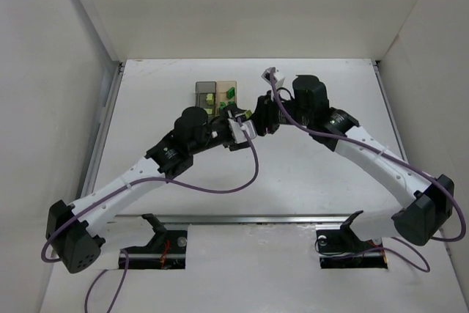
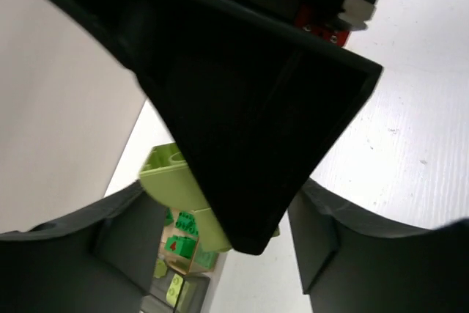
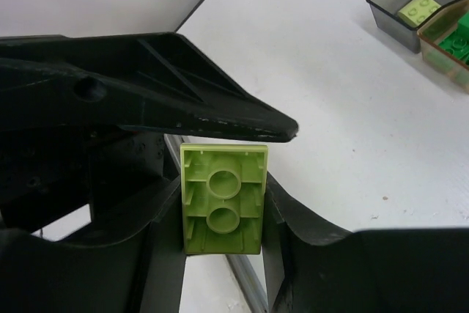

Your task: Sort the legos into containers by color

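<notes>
Right gripper (image 3: 223, 218) clamps pale yellow-green lego (image 3: 223, 188), long axis along the fingers, underside to camera. Left gripper (image 2: 220, 207) is spread wide around it, gripping nothing. Grey container (image 3: 396, 5), matching brick (image 3: 418, 9) inside, sits ahead-left, apart; left arm looks nearer.

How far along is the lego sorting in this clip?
Nearly done, it seems. A pale brick lies in the grey box and dark green bricks in the amber box. In hand: another pale brick sits between the right gripper's fingers, the left gripper close by. Left: dropping it into the grey box. No loose bricks show on the visible table.
</notes>
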### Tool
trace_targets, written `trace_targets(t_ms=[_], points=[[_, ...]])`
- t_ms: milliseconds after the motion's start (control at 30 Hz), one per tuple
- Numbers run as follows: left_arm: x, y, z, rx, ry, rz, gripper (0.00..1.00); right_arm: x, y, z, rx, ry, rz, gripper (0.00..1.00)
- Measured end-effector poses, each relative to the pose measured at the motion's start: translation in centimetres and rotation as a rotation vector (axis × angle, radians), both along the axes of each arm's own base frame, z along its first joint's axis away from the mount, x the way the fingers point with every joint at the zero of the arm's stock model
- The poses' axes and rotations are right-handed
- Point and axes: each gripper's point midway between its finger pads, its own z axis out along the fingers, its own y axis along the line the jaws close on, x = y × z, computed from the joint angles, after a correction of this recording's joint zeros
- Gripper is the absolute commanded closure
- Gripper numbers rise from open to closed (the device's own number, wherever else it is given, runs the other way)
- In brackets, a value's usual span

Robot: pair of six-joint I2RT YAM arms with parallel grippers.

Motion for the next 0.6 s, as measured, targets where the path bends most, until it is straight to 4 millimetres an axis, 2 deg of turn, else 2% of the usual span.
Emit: trace_targets(t_ms=[133, 267, 467, 600], points=[[-0.2, 0.4, 0.9, -0.020, -0.012, 0.011, 0.39, -0.1, -0.2, -0.3, -0.004, 0.005, -0.013, 1.00], [-0.7, 0.5, 1.6, -0.043, -0.014, 0.011, 0.42, -0.1, -0.2, -0.4, -0.003, 0.008, -0.021, 1.00], [-0.9, 0.7, 1.1, -0.048, 0.008, 0.016, 0.42, 0.0, -0.3, -0.9, -0.010, 0.022, -0.031, 1.00], [-0.9, 1.0, 1.3, -0.054, 0.005, 0.026, 0.22, 0.1, -0.3, -0.9, -0.013, 0.020, -0.041, 1.00]])
